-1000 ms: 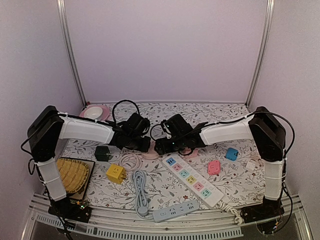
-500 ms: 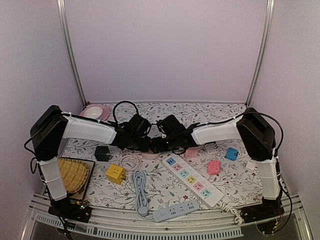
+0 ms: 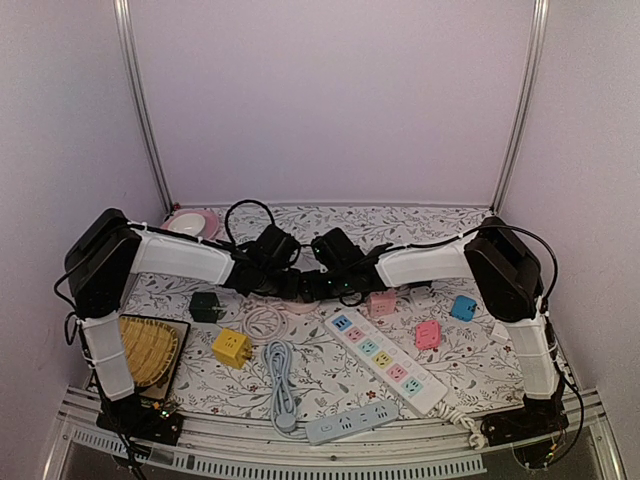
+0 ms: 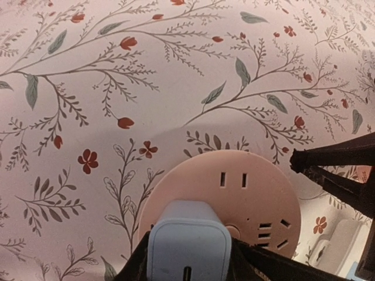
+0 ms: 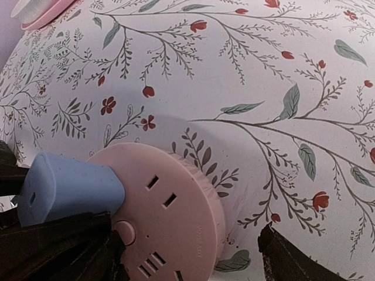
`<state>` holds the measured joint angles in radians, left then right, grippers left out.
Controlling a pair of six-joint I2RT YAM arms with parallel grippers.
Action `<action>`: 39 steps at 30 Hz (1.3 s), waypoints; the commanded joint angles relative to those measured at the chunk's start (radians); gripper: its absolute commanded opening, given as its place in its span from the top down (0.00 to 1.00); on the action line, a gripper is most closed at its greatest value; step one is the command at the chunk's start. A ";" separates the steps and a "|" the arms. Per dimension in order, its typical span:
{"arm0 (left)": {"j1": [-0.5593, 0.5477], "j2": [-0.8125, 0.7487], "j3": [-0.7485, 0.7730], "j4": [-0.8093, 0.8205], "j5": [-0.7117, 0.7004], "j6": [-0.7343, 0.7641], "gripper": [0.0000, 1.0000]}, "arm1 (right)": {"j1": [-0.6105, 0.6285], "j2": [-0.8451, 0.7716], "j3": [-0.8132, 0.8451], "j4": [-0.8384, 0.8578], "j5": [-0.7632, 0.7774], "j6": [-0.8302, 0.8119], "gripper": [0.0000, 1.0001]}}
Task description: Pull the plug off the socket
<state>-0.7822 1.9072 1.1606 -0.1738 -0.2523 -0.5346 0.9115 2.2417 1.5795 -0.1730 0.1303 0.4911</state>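
A round pink socket (image 4: 252,193) lies flat on the flowered tablecloth, with a pale blue-white plug (image 4: 187,246) standing in it. My left gripper (image 4: 187,260) is shut on the plug's two sides. In the right wrist view the same socket (image 5: 176,228) and plug (image 5: 64,187) show. My right gripper (image 5: 181,257) is open and straddles the socket, with its right finger (image 5: 293,257) clear of the rim. From above, the left gripper (image 3: 288,284) and the right gripper (image 3: 320,287) meet over the socket (image 3: 300,309), hiding the plug.
Near the front lie a white power strip with coloured outlets (image 3: 390,362) and a grey-blue strip (image 3: 350,420). A green cube (image 3: 207,305), a yellow cube (image 3: 232,347) and a coiled white cable (image 3: 262,322) sit left of centre. Pink adapters (image 3: 428,334) and a blue one (image 3: 462,307) lie right.
My right arm has swung left, bringing its open gripper over the socket beside the left one. The left gripper has kept its hold on the plug.
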 commanded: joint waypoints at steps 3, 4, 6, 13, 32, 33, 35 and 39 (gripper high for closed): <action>-0.006 -0.119 -0.065 0.200 0.062 0.020 1.00 | -0.030 0.093 -0.006 -0.125 0.055 0.000 0.19; -0.005 -0.128 -0.079 0.213 0.060 0.020 1.00 | -0.034 0.096 -0.006 -0.128 0.051 0.003 0.19; -0.005 -0.142 -0.094 0.229 0.063 0.022 1.00 | -0.038 0.098 -0.007 -0.134 0.047 0.007 0.19; -0.005 -0.152 -0.096 0.238 0.063 0.045 1.00 | -0.040 0.097 -0.009 -0.147 0.053 0.014 0.19; 0.061 0.025 0.138 -0.043 0.091 0.093 1.00 | -0.034 0.097 -0.019 -0.166 0.076 0.014 0.19; 0.057 0.025 0.134 -0.041 0.080 0.100 1.00 | -0.034 0.098 -0.019 -0.166 0.073 0.014 0.19; 0.043 0.022 0.124 -0.039 0.027 0.115 1.00 | -0.034 0.098 -0.017 -0.166 0.070 0.014 0.19; 0.015 -0.009 0.078 0.003 -0.071 0.142 1.00 | -0.034 0.098 -0.015 -0.166 0.063 0.011 0.19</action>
<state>-0.7475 1.9434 1.2453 -0.2630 -0.1955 -0.4377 0.8803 2.2623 1.5978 -0.1753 0.1749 0.5205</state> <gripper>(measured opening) 0.294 0.809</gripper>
